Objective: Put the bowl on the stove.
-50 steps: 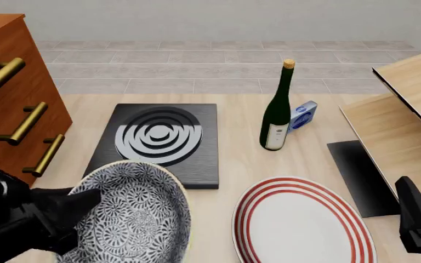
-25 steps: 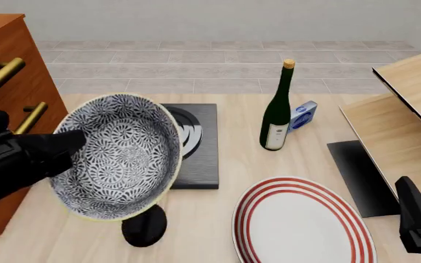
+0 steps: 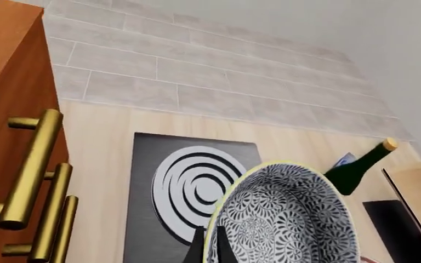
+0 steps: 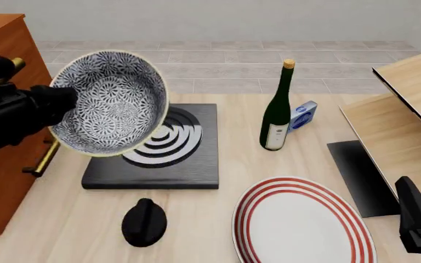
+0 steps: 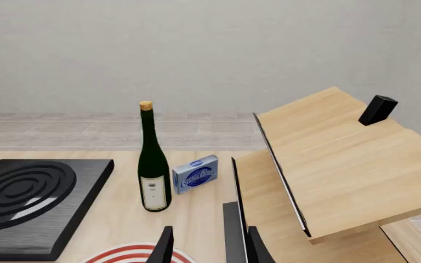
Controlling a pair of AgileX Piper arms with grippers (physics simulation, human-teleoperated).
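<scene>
Wood dresser [image 4: 2, 137] with brass handles stands at the table's left edge; the black stove [image 4: 159, 150] lies just beside it, its ring burner partly hidden in the front view. The left gripper [image 4: 57, 98] holds the patterned bowl [image 4: 109, 102] clamped by its rim, lifted and tipped on edge above the stove's near-left part. The left wrist view shows the bowl [image 3: 284, 219] in front of the burner rings. A red-striped plate [image 4: 302, 222] sits near right, with a wine bottle [image 4: 276, 109] and small blue box [image 4: 303, 115] behind. The front and right wrist views show the right gripper [image 5: 206, 246], its fingers parted and empty. A black knob [image 4: 144, 222] rests before the stove.
</scene>
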